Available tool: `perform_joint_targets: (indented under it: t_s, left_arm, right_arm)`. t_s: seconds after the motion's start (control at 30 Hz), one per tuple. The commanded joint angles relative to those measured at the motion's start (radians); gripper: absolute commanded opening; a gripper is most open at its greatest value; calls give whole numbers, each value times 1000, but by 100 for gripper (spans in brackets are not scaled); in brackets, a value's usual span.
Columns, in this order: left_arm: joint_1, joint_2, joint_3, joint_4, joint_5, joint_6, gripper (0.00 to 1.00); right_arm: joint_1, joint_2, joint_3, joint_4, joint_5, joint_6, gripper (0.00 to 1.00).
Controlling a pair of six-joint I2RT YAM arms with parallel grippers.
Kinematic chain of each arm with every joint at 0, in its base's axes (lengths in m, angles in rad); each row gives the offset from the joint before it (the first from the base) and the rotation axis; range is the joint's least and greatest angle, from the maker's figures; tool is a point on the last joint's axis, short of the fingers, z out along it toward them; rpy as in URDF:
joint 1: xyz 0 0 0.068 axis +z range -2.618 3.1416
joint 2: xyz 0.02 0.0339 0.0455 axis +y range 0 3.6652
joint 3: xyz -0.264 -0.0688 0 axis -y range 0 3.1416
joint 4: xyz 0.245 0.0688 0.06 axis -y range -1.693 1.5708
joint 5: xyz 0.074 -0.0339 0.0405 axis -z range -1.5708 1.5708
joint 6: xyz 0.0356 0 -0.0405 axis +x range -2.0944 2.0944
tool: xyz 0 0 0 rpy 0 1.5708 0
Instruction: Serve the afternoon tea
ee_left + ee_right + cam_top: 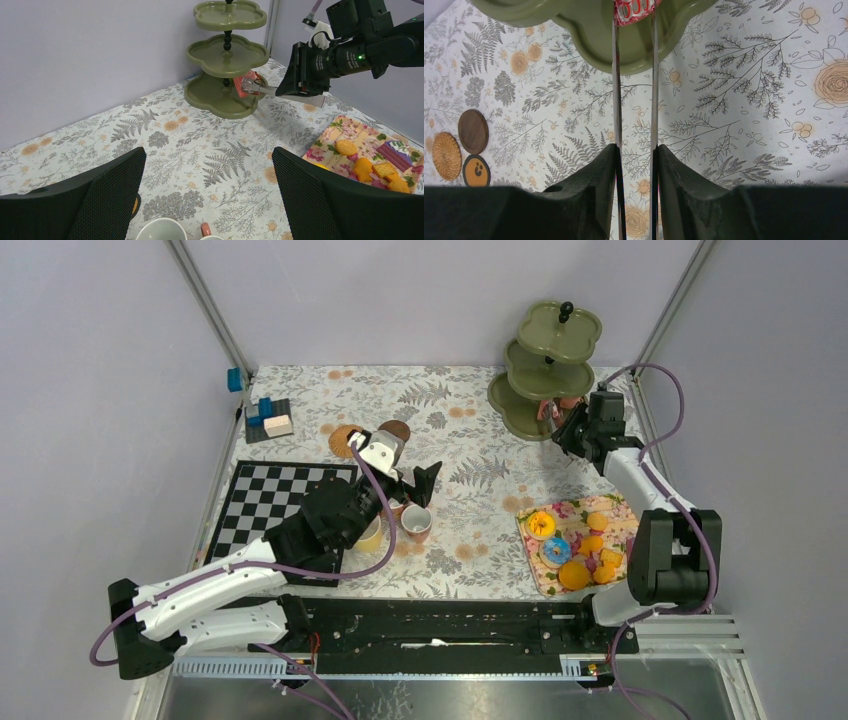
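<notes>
The olive-green three-tier stand (546,370) stands at the back right. My right gripper (578,430) is shut on metal tongs (280,91). The tongs' two blades (616,100) pinch a small red cake (634,9) over the stand's bottom tier (589,30). Open wide with nothing in it, my left gripper (410,490) hovers above a pinkish mug (415,523) and a yellow mug (370,535). In the left wrist view the mug rims (161,230) show at the bottom edge between the fingers (100,200). More cookies, donuts and cakes lie on a floral tray (530,540) at the near right.
A black-and-white chessboard (270,505) lies at the left, partly under the left arm. Blue and white blocks (265,418) sit behind it. Round coasters (345,440) rest mid-table, seen in the right wrist view as a brown coaster (473,131) and a woven one (446,156).
</notes>
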Motion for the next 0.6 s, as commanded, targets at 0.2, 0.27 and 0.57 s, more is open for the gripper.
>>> perform_joint_targets:
  t_s: [0.2,0.27,0.57]
  left_arm:
    - [-5,-11,-13,49,-19,15,99]
    - [-6,-10,-14,50,-20,17,99]
    - [-5,-2,-11,47,-17,16,99]
  right_arm:
    - [-3,58,61,66,16,20,38]
    - [-3,63,61,66,12,23,40]
    - [-3,47,66,38,9,8,52]
